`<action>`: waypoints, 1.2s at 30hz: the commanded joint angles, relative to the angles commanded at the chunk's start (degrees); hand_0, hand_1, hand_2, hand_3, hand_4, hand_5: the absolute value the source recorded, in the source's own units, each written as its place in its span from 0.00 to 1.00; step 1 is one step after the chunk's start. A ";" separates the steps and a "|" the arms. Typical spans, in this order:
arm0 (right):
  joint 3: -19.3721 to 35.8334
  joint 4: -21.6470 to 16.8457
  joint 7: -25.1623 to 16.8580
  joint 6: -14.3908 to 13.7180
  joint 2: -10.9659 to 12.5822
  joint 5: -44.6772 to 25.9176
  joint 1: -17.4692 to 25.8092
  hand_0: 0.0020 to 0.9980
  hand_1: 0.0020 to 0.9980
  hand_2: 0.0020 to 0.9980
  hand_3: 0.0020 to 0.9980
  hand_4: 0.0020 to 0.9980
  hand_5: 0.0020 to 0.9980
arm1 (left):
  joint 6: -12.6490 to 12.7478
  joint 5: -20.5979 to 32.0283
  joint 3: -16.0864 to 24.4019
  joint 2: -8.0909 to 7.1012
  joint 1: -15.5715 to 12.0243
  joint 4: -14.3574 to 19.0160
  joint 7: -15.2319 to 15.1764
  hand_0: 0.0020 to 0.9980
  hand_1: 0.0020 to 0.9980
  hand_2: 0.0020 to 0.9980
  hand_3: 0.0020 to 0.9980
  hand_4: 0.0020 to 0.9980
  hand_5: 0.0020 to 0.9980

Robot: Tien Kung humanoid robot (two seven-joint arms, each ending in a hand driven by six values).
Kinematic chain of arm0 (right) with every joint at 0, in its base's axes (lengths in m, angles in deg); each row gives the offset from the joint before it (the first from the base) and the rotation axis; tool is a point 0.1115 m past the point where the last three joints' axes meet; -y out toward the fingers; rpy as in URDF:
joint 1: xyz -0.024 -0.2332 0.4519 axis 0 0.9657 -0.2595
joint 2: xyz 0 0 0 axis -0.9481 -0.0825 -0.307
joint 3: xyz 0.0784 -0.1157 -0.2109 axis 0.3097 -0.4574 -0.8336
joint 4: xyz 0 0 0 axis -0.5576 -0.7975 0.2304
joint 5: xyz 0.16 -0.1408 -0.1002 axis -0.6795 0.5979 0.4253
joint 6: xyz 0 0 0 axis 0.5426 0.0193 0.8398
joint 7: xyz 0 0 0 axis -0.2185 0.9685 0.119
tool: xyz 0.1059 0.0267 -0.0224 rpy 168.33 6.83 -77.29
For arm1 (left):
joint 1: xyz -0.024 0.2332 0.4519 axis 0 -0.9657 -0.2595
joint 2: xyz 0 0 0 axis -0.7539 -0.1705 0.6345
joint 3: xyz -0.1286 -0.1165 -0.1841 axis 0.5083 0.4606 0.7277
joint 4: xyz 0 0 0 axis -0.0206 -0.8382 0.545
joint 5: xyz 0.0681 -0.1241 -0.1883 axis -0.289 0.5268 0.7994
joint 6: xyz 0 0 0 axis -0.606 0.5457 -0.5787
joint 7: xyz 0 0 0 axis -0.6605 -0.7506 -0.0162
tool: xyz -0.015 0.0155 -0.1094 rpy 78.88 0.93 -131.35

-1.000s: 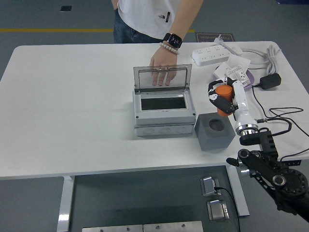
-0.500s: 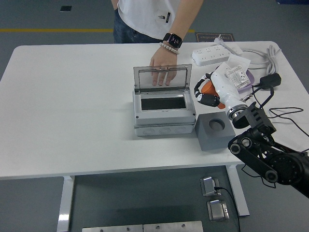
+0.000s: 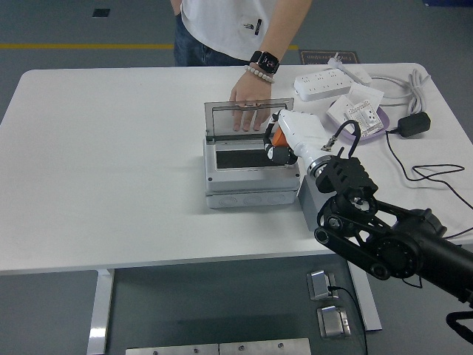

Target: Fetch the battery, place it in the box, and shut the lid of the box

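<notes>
Battery (image 3: 278, 138), orange, sits in your right hand (image 3: 282, 142), whose fingers are curled around it, held over the right end of the box's opening. You see the grey box (image 3: 250, 176) near the middle of the white table (image 3: 111, 148), its clear lid (image 3: 248, 118) standing upright at the back. A person's hand (image 3: 247, 100) rests flat on the table behind that lid. Right of the box, touching it, a grey block (image 3: 307, 200) is mostly hidden by your arm. Farther right lie a power strip (image 3: 323, 85) and cables.
</notes>
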 joint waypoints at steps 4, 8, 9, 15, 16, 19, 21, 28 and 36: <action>-1.30 0.68 -0.16 -0.22 -1.54 -0.10 -1.05 0.11 0.24 0.26 0.28 0.00 0.00 | -0.08 0.00 -0.04 -0.03 0.07 0.00 0.06 0.39 0.60 0.53 0.49 0.00 0.00; -2.23 2.64 -0.84 -0.88 -3.07 -0.36 -2.41 0.11 0.24 0.26 0.28 0.00 0.00 | -0.15 -0.02 -0.09 -0.08 0.13 0.00 0.11 0.39 0.60 0.53 0.49 0.00 0.00; -2.49 3.31 -1.06 -1.13 -3.43 -0.49 -2.79 0.11 0.24 0.26 0.28 0.00 0.00 | -0.17 -0.04 -0.07 -0.08 0.16 0.00 0.12 0.39 0.60 0.53 0.49 0.00 0.00; -4.28 6.31 -1.82 -2.01 -5.40 -1.72 -4.53 0.14 0.21 0.22 0.27 0.00 0.00 | -0.27 -0.23 -0.04 -0.22 0.34 0.00 0.16 0.39 0.60 0.53 0.49 0.00 0.00; -4.51 6.57 -1.91 -2.14 -5.77 -1.76 -4.62 0.14 0.21 0.22 0.27 0.00 0.00 | -0.29 -0.29 -0.02 -0.25 0.37 0.00 0.18 0.39 0.60 0.53 0.49 0.00 0.00; -5.10 7.36 -2.20 -2.61 -7.07 -1.61 -4.85 0.14 0.21 0.22 0.27 0.00 0.00 | -0.34 -0.43 -0.01 -0.28 0.45 0.00 0.25 0.39 0.60 0.53 0.49 0.00 0.00; -5.54 7.94 -2.47 -3.00 -7.93 -1.49 -5.02 0.14 0.21 0.22 0.27 0.00 0.00 | -0.41 -0.45 -0.10 -0.27 0.56 0.00 0.27 0.39 0.60 0.53 0.49 0.00 0.00; -6.96 9.93 -3.46 -4.37 -9.44 -1.27 -6.10 0.14 0.21 0.22 0.27 0.00 0.00 | -0.56 -0.75 -0.15 -0.41 0.95 0.00 0.32 0.39 0.60 0.53 0.49 0.00 0.00; -7.85 11.43 -4.11 -5.33 -9.56 -1.86 -7.05 0.14 0.21 0.22 0.26 0.00 0.00 | -0.61 -0.71 -0.36 -0.48 1.05 0.00 0.32 0.39 0.60 0.53 0.49 0.00 0.00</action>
